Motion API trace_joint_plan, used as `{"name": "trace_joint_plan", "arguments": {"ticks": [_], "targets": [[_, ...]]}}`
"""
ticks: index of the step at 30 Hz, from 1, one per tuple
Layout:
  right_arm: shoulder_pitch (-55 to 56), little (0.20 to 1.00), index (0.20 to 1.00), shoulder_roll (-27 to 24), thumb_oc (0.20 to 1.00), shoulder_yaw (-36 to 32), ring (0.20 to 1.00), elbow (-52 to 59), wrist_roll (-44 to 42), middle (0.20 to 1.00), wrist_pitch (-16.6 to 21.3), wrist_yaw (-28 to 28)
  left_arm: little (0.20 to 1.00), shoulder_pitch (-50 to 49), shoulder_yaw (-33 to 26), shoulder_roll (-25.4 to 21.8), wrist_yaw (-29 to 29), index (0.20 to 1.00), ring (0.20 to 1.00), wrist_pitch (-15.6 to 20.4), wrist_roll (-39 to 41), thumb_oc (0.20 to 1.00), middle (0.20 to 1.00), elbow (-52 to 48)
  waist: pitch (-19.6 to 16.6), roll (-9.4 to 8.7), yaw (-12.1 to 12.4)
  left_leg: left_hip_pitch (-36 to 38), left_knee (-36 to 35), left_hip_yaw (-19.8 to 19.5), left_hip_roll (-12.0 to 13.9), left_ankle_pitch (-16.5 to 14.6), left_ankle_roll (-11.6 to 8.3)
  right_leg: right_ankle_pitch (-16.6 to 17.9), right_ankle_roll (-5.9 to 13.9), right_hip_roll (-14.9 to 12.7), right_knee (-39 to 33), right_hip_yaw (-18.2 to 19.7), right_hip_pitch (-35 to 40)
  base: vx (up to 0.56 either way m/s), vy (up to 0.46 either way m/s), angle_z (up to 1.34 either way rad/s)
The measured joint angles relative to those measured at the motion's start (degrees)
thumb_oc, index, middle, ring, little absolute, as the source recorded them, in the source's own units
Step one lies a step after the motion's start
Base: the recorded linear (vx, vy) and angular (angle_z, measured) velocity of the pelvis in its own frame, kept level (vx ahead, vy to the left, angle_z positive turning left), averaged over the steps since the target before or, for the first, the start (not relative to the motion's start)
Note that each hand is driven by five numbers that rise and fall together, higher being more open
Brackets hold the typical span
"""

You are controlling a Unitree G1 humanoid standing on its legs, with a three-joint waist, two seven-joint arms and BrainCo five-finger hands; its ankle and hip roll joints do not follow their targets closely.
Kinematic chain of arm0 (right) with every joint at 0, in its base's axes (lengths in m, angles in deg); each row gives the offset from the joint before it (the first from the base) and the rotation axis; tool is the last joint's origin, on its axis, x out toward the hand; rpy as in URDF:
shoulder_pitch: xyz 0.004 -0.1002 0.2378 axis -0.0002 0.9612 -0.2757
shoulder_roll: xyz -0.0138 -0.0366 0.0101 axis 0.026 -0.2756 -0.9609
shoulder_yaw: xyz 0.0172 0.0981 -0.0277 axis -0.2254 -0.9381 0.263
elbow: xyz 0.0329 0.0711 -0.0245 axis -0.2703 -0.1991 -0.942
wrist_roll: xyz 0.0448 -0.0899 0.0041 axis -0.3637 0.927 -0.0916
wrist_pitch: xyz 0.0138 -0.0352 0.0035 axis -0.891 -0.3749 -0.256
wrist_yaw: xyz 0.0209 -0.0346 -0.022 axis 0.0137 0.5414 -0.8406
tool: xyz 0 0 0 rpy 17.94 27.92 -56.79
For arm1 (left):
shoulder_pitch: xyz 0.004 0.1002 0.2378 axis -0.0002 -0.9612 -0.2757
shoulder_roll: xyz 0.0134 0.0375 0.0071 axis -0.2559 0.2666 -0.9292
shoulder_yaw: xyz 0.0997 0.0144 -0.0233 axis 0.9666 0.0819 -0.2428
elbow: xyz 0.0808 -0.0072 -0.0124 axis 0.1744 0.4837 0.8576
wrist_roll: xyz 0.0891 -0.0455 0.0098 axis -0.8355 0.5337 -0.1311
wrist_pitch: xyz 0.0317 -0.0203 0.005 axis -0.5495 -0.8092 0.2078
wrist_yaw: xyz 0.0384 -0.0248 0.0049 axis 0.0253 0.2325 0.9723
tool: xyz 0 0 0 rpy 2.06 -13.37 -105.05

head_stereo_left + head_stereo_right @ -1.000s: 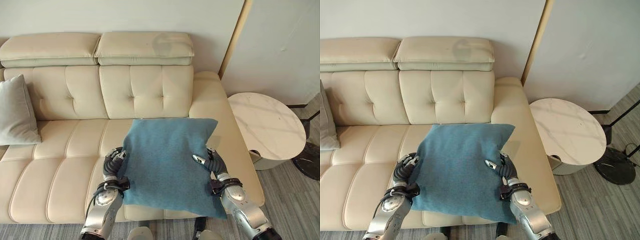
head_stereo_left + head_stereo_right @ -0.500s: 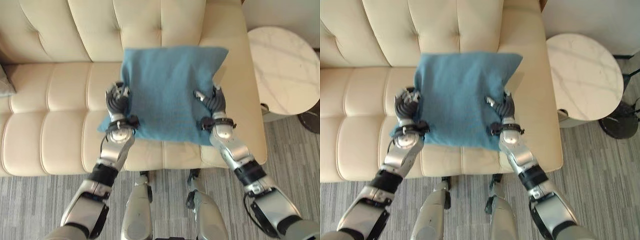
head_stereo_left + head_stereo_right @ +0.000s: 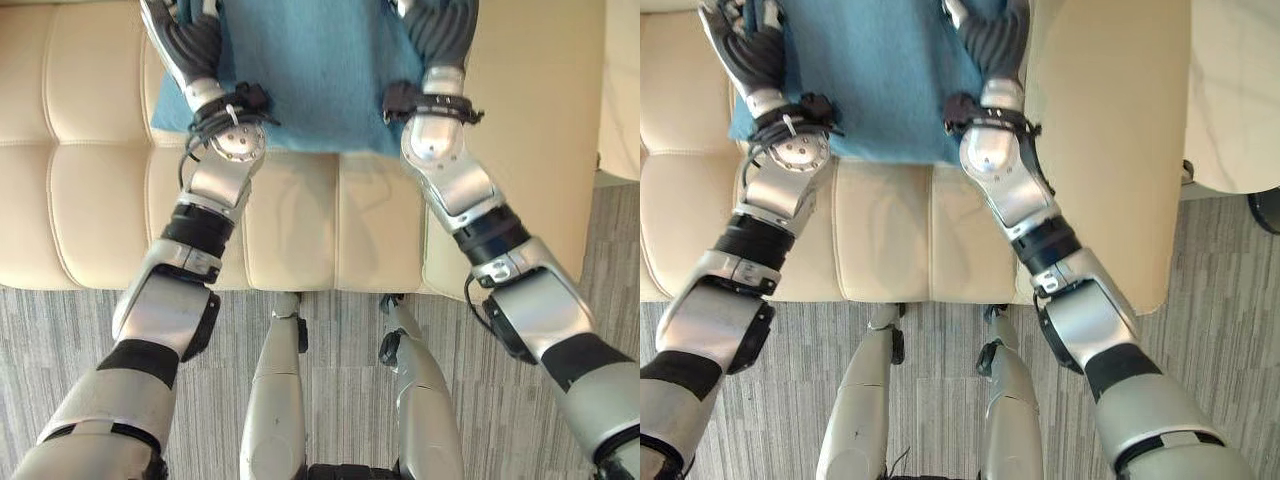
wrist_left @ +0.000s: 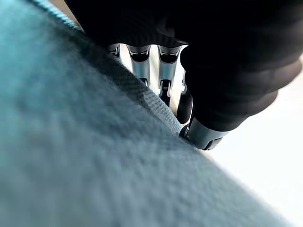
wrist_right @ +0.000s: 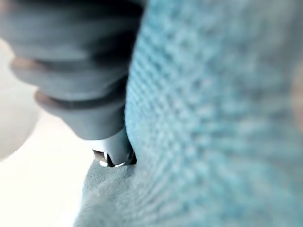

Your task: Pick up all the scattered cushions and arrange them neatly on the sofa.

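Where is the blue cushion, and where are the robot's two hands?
blue cushion (image 3: 310,70), left eye view, middle of its blue cloth.
left hand (image 3: 190,45), left eye view, dark ribbed cover.
right hand (image 3: 440,35), left eye view, dark ribbed cover.

No text, label, brand, number or sign can be read anywhere in these views. The blue cushion (image 3: 310,70), the cream sofa (image 3: 90,190) and the grey floor (image 3: 330,330) carry no legible print.
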Motion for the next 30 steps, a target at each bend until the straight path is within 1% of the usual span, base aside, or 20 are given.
{"name": "trace_joint_plan", "arguments": {"ticks": [2,3,4,5,7,8,9,10,13,15,17,20,21,22,23,24,25,26,28,30], "targets": [[-1.6,0.200,0.200,-0.7,0.200,0.0,0.200,-1.9,2.1,0.200,0.0,1.2,0.200,2.1,1.7,-1.0,-0.1,0.200,0.200,0.0,-1.8,0.200,0.200,1.7,0.0,-0.03,0.3,-1.7,0.4,0.0,-0.1,0.1,0.13,-0.1,-0.01,-0.4,0.8,0.0,-1.8,0.00,0.058,0.11],[-2.5,0.476,0.476,-1.3,0.476,1.9,0.476,-5.6,2.7,0.476,-0.1,2.2,0.200,3.7,5.2,-1.9,-0.1,0.200,0.200,-0.1,-3.0,0.200,0.200,4.8,0.0,-0.04,0.3,-2.5,0.7,0.0,-0.6,0.1,0.13,-0.5,0.19,-1.0,1.9,0.2,-2.9,0.00,0.042,0.08],[-2.9,1.000,1.000,-1.6,1.000,2.6,1.000,-7.2,2.9,1.000,-0.3,2.3,0.200,4.5,6.4,-2.1,-0.3,0.200,0.200,-0.2,-3.8,0.200,0.200,6.1,0.0,-0.04,0.3,-2.9,1.0,-0.1,-0.7,0.1,0.14,-0.5,0.19,-1.2,2.4,0.2,-3.4,0.01,0.035,0.12],[-3.8,1.000,1.000,-2.8,1.000,5.1,1.000,-11.7,3.4,1.000,-0.3,2.4,0.200,6.3,9.0,-2.4,-0.6,0.200,0.200,-0.4,-4.0,0.200,0.200,8.1,-0.1,-0.12,0.3,-4.2,1.5,-0.3,-1.0,0.1,0.15,-1.1,0.57,-1.8,3.6,0.2,-4.8,0.01,0.014,0.11],[-5.6,1.000,1.000,-4.7,1.000,8.6,1.000,-17.2,3.6,1.000,-1.8,1.7,0.200,10.7,14.2,-3.6,-1.9,0.200,0.200,-0.6,-6.3,0.200,0.200,12.4,0.0,-0.16,0.3,-6.5,2.4,-0.9,-1.2,0.2,0.32,-1.4,0.50,-2.0,5.0,0.2,-7.0,0.00,0.017,0.11],[-6.1,1.000,1.000,-5.5,1.000,9.7,1.000,-19.3,3.9,1.000,-3.0,0.6,0.373,12.2,15.6,-4.1,-2.9,0.373,0.373,-0.6,-7.1,0.373,0.373,12.8,0.0,-0.17,0.3,-7.5,2.8,-1.1,-1.2,0.2,0.33,-1.5,0.31,-2.0,5.3,0.1,-7.8,0.00,0.022,0.06],[-6.3,1.000,1.000,-5.8,1.000,11.4,1.000,-21.1,4.1,1.000,-3.7,-0.3,0.815,13.5,17.0,-4.4,-3.4,0.815,0.815,-0.6,-8.2,0.815,0.815,13.3,0.0,-0.18,0.3,-7.9,3.0,-1.2,-1.2,0.3,0.39,-1.5,0.29,-2.0,5.4,0.1,-8.1,0.01,0.022,0.03],[-6.5,1.000,1.000,-6.0,1.000,16.2,1.000,-25.6,5.2,1.000,-4.3,-1.9,1.000,17.6,23.7,-5.4,-5.3,1.000,1.000,-0.4,-10.3,1.000,1.000,17.7,0.0,-0.18,0.2,-8.3,3.1,-1.3,-1.3,0.3,0.51,-1.6,0.26,-2.0,5.5,0.2,-8.5,0.00,0.035,0.00],[-6.5,1.000,1.000,-6.3,1.000,16.6,1.000,-27.1,5.6,1.000,-5.1,-2.5,1.000,20.9,25.9,-7.1,-7.9,1.000,1.000,-0.4,-11.0,1.000,1.000,18.8,0.0,-0.19,-0.2,-8.9,3.1,-1.1,-1.4,0.5,0.71,-1.5,0.31,-2.2,6.0,0.4,-9.6,0.00,0.011,-0.01],[-5.9,1.000,1.000,-6.9,1.000,15.4,1.000,-28.6,5.9,1.000,-5.3,-2.8,1.000,21.0,24.9,-6.1,-10.6,1.000,1.000,-0.1,-10.2,1.000,1.000,20.5,-0.1,-0.18,-0.5,-9.1,3.1,-1.0,-1.8,0.5,0.74,-1.7,0.33,-2.5,6.6,0.4,-10.1,-0.01,0.018,0.01],[-6.1,1.000,1.000,-7.1,1.000,14.9,1.000,-29.6,5.9,1.000,-6.5,-2.7,1.000,20.6,24.9,-4.8,-13.2,1.000,1.000,0.0,-8.0,1.000,1.000,22.7,-0.1,-0.16,-0.7,-9.7,3.1,-1.0,-1.9,0.5,0.83,-1.8,0.35,-2.8,6.9,0.4,-10.8,0.00,0.021,0.03],[-6.5,1.000,1.000,-6.5,1.000,12.6,1.000,-32.6,5.3,1.000,-8.1,-2.6,1.000,19.6,18.3,-1.5,-17.7,1.000,1.000,1.0,1.3,1.000,1.000,26.0,-0.1,-0.14,-0.7,-10.4,3.1,-1.0,-2.1,0.8,1.09,-1.7,0.38,-2.9,6.9,0.5,-11.5,0.00,0.007,0.02],[-6.3,1.000,1.000,-6.2,1.000,12.5,1.000,-32.9,5.0,1.000,-9.0,-2.6,1.000,18.4,14.9,-1.0,-19.2,1.000,1.000,2.2,6.0,1.000,1.000,25.9,-0.1,-0.14,-0.7,-10.2,3.1,-1.0,-2.1,0.8,1.10,-1.8,0.38,-2.9,6.9,0.6,-11.4,0.00,0.000,0.00],[-6.2,1.000,1.000,-6.0,1.000,11.9,1.000,-32.9,5.0,1.000,-9.4,-2.7,1.000,17.6,12.2,-0.8,-20.4,1.000,1.000,3.1,9.8,1.000,1.000,25.4,-0.1,-0.14,-0.7,-10.1,3.0,-0.9,-2.1,0.8,1.10,-1.8,0.38,-3.0,6.9,0.6,-11.3,0.00,0.000,0.00],[-5.6,1.000,1.000,-6.0,1.000,9.8,1.000,-32.5,4.6,1.000,-10.2,-2.8,1.000,16.3,11.1,-1.6,-22.6,1.000,1.000,4.0,15.5,1.000,1.000,24.2,-0.1,-0.13,-0.5,-10.0,3.0,-0.8,-2.3,0.8,1.11,-1.7,0.38,-2.9,6.9,0.7,-11.3,0.00,0.000,0.00],[-4.2,1.000,1.000,-6.0,1.000,7.7,1.000,-31.2,4.0,1.000,-10.3,-2.8,1.000,14.3,8.8,-2.1,-24.0,1.000,1.000,5.3,18.3,1.000,1.000,22.1,-0.1,-0.12,-0.4,-9.5,3.0,-0.5,-2.3,0.8,1.12,-1.7,0.38,-2.9,6.9,0.8,-11.0,0.00,0.000,0.00],[-3.6,1.000,1.000,-5.9,1.000,7.4,1.000,-31.3,3.8,1.000,-10.5,-2.9,1.000,13.3,8.5,-2.3,-24.6,1.000,1.000,5.7,19.7,1.000,1.000,21.7,-0.1,-0.09,-0.4,-8.8,2.9,-0.3,-2.2,0.7,1.22,-1.8,0.37,-3.0,6.9,0.9,-10.4,0.00,0.029,-0.03],[-1.6,1.000,1.000,-5.2,1.000,5.2,1.000,-31.0,2.0,1.000,-11.2,-3.1,1.000,10.5,6.7,-2.8,-26.2,1.000,1.000,5.9,22.9,1.000,1.000,21.0,-0.1,-0.09,-0.4,-7.5,2.7,0.0,-2.3,0.6,1.31,-1.7,0.40,-3.0,6.4,1.1,-9.0,0.00,0.029,-0.04],[0.7,1.000,1.000,-4.7,1.000,3.8,1.000,-31.2,0.1,1.000,-11.7,-3.5,1.000,7.2,5.8,-3.1,-27.6,1.000,1.000,5.9,24.7,1.000,1.000,21.2,-0.2,-0.08,-0.4,-5.3,1.9,0.3,-2.4,0.6,1.38,-1.7,0.41,-2.9,5.6,1.6,-7.2,0.00,0.021,-0.05],[6.3,1.000,1.000,-4.6,1.000,1.3,1.000,-29.0,-2.4,1.000,-10.9,-4.2,1.000,-0.5,3.7,-4.6,-29.0,1.000,1.000,5.5,25.8,1.000,1.000,19.9,-0.3,0.01,-0.7,-2.4,1.2,0.8,-2.5,0.4,1.54,-1.9,0.02,-2.9,5.0,2.1,-4.6,0.00,0.044,-0.06]]}}
